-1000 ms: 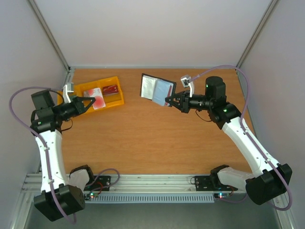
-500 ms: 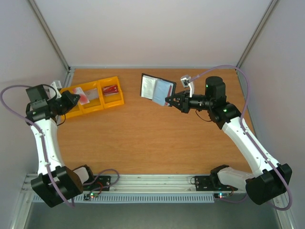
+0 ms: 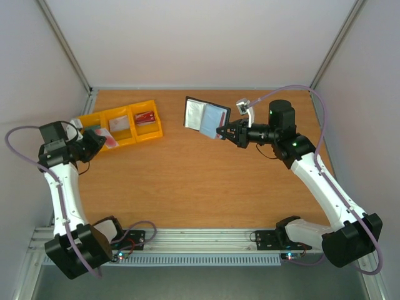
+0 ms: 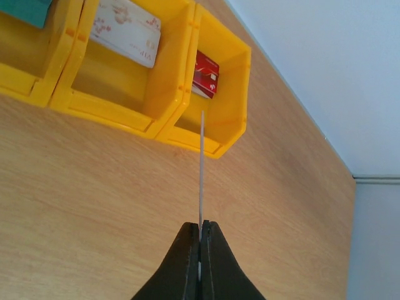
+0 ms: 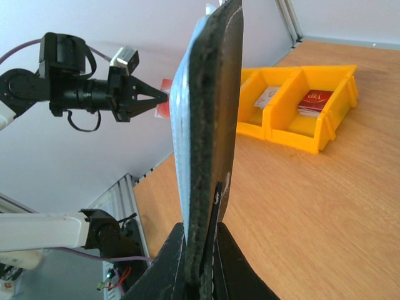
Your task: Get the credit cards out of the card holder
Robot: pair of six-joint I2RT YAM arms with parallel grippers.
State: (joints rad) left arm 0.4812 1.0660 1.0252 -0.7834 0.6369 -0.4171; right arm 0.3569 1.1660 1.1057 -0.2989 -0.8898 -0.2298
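My right gripper point(image 3: 219, 132) is shut on the lower edge of the black card holder point(image 3: 205, 117). It holds the holder open and upright above the table, pale inner pockets facing the camera. In the right wrist view the holder point(image 5: 209, 125) stands edge-on between my fingers point(image 5: 201, 232). I cannot tell whether cards sit in its pockets. My left gripper point(image 3: 98, 141) is shut on a white credit card with a red patch point(image 3: 107, 139), at the near left corner of the yellow bins. In the left wrist view this card point(image 4: 201, 169) is a thin edge-on line rising from the gripper point(image 4: 200, 226).
A row of yellow bins point(image 3: 149, 133) stands at the back left. It holds a red card point(image 4: 205, 75), a whitish card point(image 4: 125, 31) and a teal card point(image 4: 25, 7). The bins also show in the right wrist view point(image 5: 325, 125). Grey walls enclose the table.
My left gripper has pulled back from over the bins to the left and nearer the front, still holding the card. The right arm and card holder have not moved.
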